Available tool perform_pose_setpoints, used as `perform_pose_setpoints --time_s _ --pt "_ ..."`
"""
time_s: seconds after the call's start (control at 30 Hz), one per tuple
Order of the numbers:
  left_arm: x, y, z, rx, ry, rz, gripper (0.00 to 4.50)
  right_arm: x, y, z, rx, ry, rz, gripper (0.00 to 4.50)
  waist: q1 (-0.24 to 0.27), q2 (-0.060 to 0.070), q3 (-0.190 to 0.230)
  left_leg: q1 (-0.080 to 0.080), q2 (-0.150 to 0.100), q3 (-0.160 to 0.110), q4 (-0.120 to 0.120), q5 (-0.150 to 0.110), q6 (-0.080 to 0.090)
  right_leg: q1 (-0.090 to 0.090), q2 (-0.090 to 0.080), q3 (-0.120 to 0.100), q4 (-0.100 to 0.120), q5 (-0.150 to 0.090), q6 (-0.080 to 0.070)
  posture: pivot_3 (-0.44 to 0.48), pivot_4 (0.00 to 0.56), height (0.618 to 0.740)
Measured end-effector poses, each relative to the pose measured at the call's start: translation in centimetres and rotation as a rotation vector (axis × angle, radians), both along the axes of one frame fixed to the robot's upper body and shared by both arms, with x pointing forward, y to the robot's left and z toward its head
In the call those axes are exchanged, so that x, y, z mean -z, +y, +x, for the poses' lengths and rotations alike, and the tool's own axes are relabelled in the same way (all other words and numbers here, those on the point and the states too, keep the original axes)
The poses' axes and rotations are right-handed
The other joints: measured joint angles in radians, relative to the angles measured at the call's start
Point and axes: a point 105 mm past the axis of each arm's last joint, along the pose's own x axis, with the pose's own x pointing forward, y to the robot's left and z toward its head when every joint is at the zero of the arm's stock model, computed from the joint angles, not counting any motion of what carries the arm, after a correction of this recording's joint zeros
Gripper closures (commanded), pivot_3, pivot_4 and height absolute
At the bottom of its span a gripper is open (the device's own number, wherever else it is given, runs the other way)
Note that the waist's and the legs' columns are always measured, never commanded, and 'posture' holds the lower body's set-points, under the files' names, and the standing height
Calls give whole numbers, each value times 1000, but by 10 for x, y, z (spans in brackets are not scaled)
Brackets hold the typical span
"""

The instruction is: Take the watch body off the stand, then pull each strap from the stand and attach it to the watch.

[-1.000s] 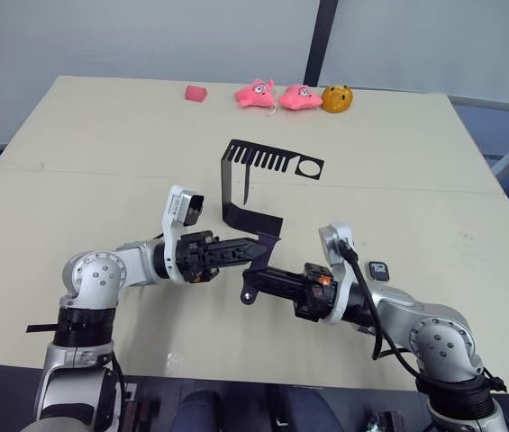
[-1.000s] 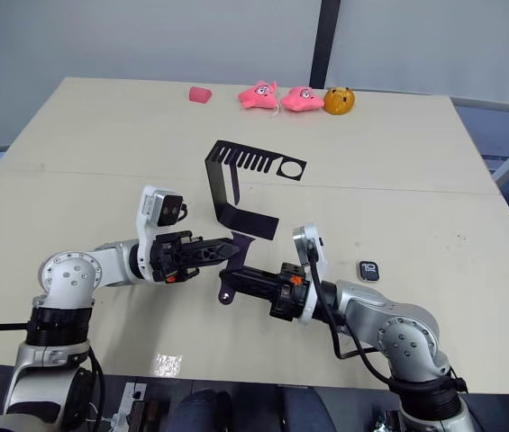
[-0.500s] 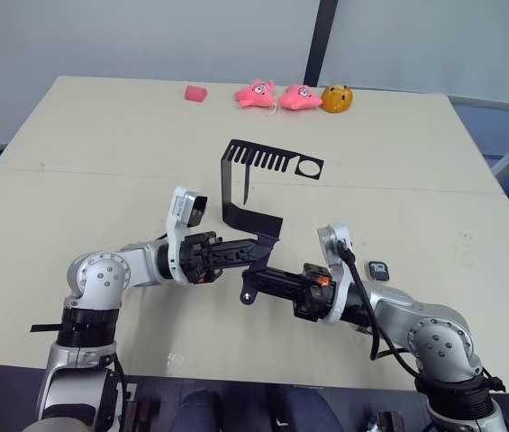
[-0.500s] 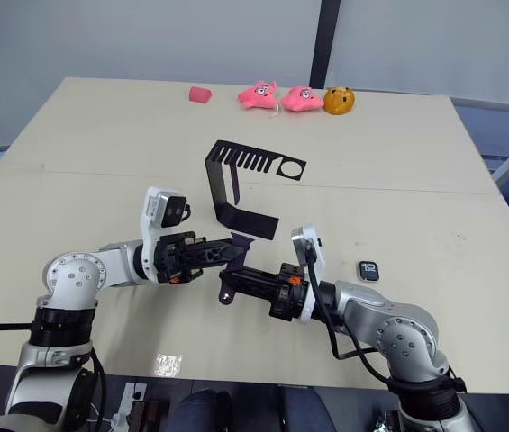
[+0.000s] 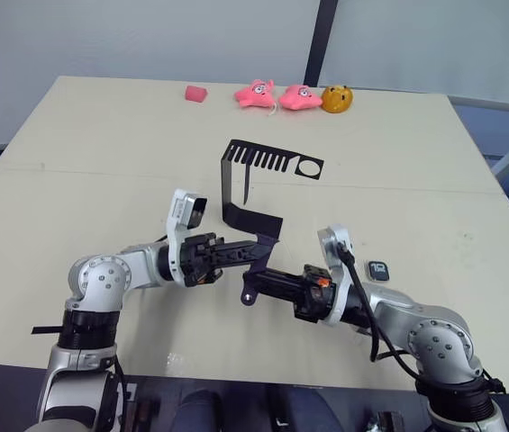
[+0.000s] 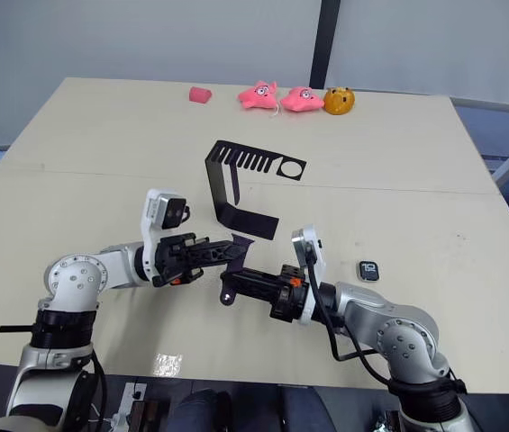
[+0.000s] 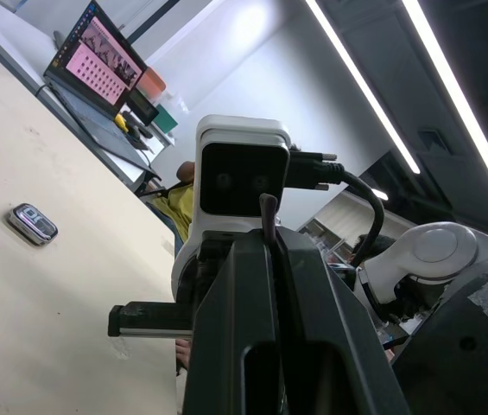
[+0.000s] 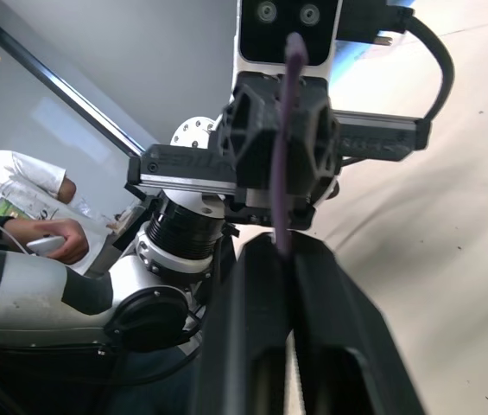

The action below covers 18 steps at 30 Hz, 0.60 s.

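The black stand (image 5: pixel 256 176) rests mid-table, and one dark strap (image 5: pixel 246 185) hangs from its slotted top plate. In front of the stand's foot my two grippers meet tip to tip over the table. A second strap (image 8: pixel 285 130) runs between them. My left gripper (image 5: pixel 252 256) is shut on one end of it, where its thin edge (image 7: pixel 267 226) sticks up between the fingers. My right gripper (image 5: pixel 258 279) is shut on the other end. The watch body (image 5: pixel 379 268) lies flat on the table beside my right forearm, apart from both grippers.
Two pink plush toys (image 5: pixel 276 94), an orange one (image 5: pixel 336 98) and a small pink block (image 5: pixel 196 93) line the table's far edge. The near table edge runs just below my arms. A person's hand (image 8: pixel 58 238) shows behind in the right wrist view.
My left gripper has closed on the strap. My right gripper keeps its hold on the strap, and the stand and watch body have not moved.
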Motion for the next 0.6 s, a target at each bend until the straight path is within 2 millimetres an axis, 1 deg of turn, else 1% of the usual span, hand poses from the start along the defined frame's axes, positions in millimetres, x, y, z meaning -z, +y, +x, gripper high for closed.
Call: perform_pose_setpoints --time_s 0.07,0.13,0.17,0.2,0.23,0.33,0.4,0.43,0.5,0.57,0.6 --pt "-1 2 -1 -5 -19 -6 4500 1 -7 1 30 -9 -19 2118 0 0 0 0 0 0 0 0 0 0 0 0 0 0 0 0 150 740" --pt "-4 4 -1 -23 -54 -8 4500 1 -16 -2 62 -53 -71 1136 1 0 0 0 0 0 0 0 0 0 0 0 0 0 0 0 150 740" --pt "-6 7 -1 -48 -97 0 4500 2 -24 -6 93 -89 -122 725 2 0 0 0 0 0 -1 0 0 0 0 0 -1 0 0 0 150 740" --pt "-8 10 0 -73 -135 13 4500 4 -32 -8 121 -116 -167 209 3 0 0 0 0 0 -1 0 0 0 0 0 -1 0 0 0 150 740" --pt "-9 14 2 -101 -172 31 4500 7 -40 -10 153 -136 -203 63 3 0 0 0 0 0 -1 0 0 0 0 0 -2 0 0 0 150 740" --pt "-6 28 7 -221 -332 114 4500 12 -76 -13 323 -252 -329 63 6 0 0 1 -1 0 -3 0 0 2 1 0 -4 0 0 0 150 740" --pt "-2 35 11 -278 -399 151 4500 10 -101 -16 442 -352 -385 63 8 0 0 1 -1 0 -2 0 0 3 1 0 -3 0 0 0 150 740" --pt "-2 38 13 -304 -429 167 4500 12 -115 -18 497 -390 -439 63 9 0 0 1 -1 0 -2 0 0 3 1 0 -3 0 1 0 150 740" --pt "-3 44 15 -344 -479 178 4500 15 -142 -20 610 -436 -521 63 13 -1 0 2 -1 0 -2 0 0 3 1 0 -3 0 1 0 150 740" --pt "-2 52 17 -387 -520 209 4500 16 -169 -24 745 -454 -562 63 13 -1 -1 3 -1 0 -2 0 0 4 1 1 -2 1 1 0 150 740" --pt "-2 55 19 -403 -537 221 4500 18 -180 -27 788 -456 -590 63 13 -1 -1 3 -1 0 -2 0 0 4 1 1 -2 1 1 0 150 740"
